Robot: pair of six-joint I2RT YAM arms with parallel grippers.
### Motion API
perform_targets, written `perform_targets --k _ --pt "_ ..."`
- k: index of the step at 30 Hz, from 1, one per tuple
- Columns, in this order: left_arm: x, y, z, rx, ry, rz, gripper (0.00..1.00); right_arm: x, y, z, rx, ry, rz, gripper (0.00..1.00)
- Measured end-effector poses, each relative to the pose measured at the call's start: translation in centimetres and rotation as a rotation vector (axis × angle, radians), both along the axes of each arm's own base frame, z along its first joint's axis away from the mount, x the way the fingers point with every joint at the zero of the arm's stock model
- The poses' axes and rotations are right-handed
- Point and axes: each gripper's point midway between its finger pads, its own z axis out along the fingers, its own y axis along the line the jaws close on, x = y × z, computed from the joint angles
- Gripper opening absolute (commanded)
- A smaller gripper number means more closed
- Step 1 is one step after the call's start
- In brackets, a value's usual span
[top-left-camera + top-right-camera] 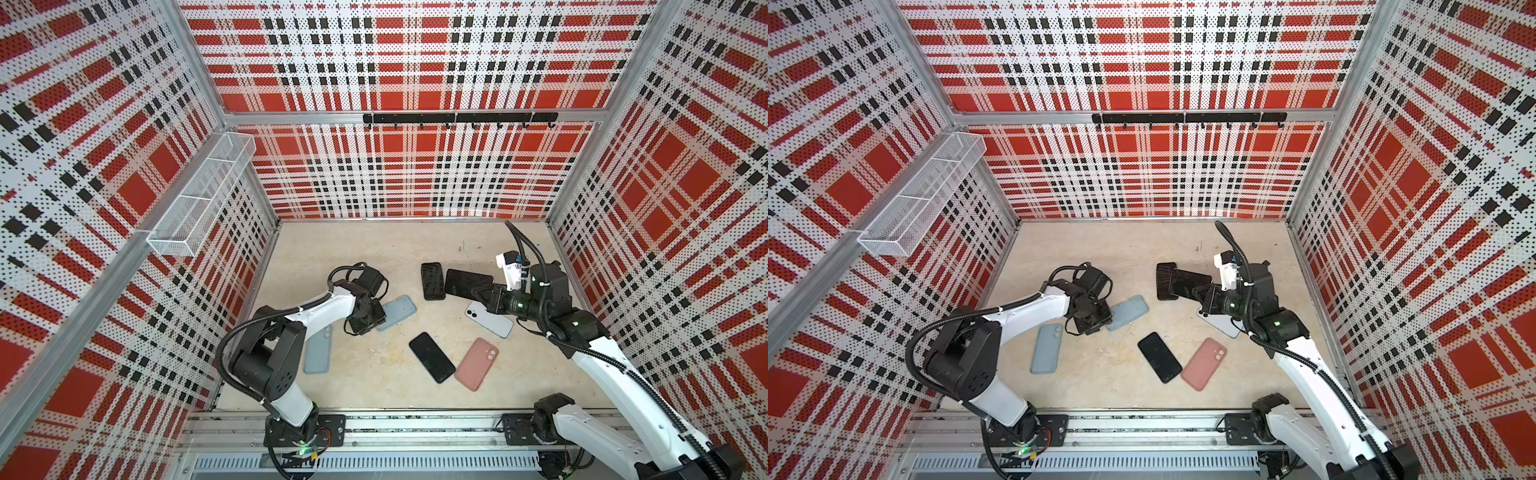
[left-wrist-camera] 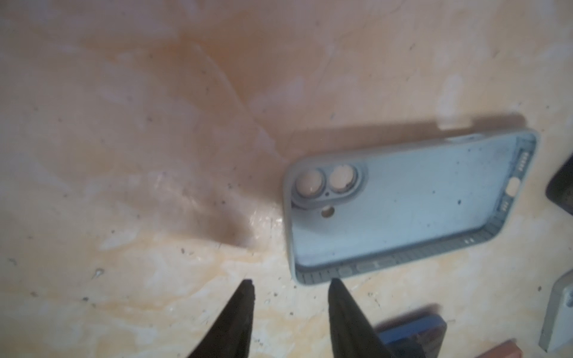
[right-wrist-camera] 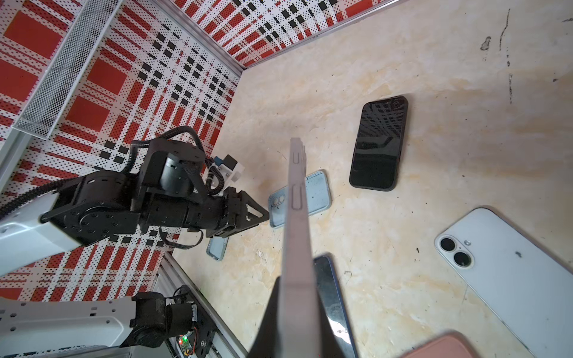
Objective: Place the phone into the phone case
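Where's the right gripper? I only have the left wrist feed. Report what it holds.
Observer: The right gripper is shut on a dark-screened phone, held clear of the table.
Operator: Good. Now list any other case near my arm.
Observer: A second light blue case lies partly under the left arm, nearer its base.

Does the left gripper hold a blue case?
No, the left gripper is open and empty; the blue case lies flat on the table beside it.
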Motion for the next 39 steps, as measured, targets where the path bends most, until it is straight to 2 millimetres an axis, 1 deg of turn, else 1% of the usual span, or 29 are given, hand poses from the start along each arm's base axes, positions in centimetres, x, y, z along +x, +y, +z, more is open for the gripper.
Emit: perform_targets --k 3,5,11,13,16,20,25,28,32,33,36,39 --pt "0.7 -0.3 -0.7 0.025 0.007 0.001 0.27 0.0 -0.1 0.3 0.003 -0.009 -0.004 0.0" --pt "0.8 -0.5 -1.0 0.044 0.013 -0.005 0.23 -0.1 -0.2 0.6 0.004 -0.02 -0.007 0.0" --pt "0.2 -0.2 -1.3 0.106 0.027 -0.038 0.02 -0.3 -0.5 1.1 0.003 -0.044 -0.024 0.0" --pt "0.2 0.0 -1.1 0.138 0.027 -0.072 0.0 -0.3 -0.6 0.9 0.003 -0.038 -0.028 0.0" --pt "1.0 0.1 -0.3 0.192 0.017 -0.138 0.0 -0.1 -0.4 0.4 0.006 -0.017 -0.025 0.0" --pt "2.8 0.2 0.8 0.266 -0.011 -0.243 0.0 0.5 0.7 -0.8 0.032 0.044 0.01 0.0" --pt "4.3 0.2 1.7 0.331 -0.031 -0.361 0.0 1.1 2.1 -2.5 0.078 0.131 0.053 0.0" --pt "4.8 0.2 1.6 0.351 -0.032 -0.405 0.0 1.3 2.8 -3.4 0.106 0.165 0.067 0.0" --pt "4.9 0.6 1.0 0.366 -0.009 -0.446 0.0 1.2 3.5 -4.6 0.129 0.209 0.08 0.0" --pt "4.9 0.7 0.8 0.368 -0.001 -0.458 0.01 1.2 3.8 -4.9 0.132 0.222 0.086 0.0" --pt "4.9 1.0 0.5 0.368 0.013 -0.476 0.09 1.3 4.5 -5.7 0.136 0.249 0.104 0.0" --pt "5.2 1.2 0.5 0.352 0.015 -0.476 0.23 1.4 5.2 -6.8 0.13 0.282 0.113 0.0"
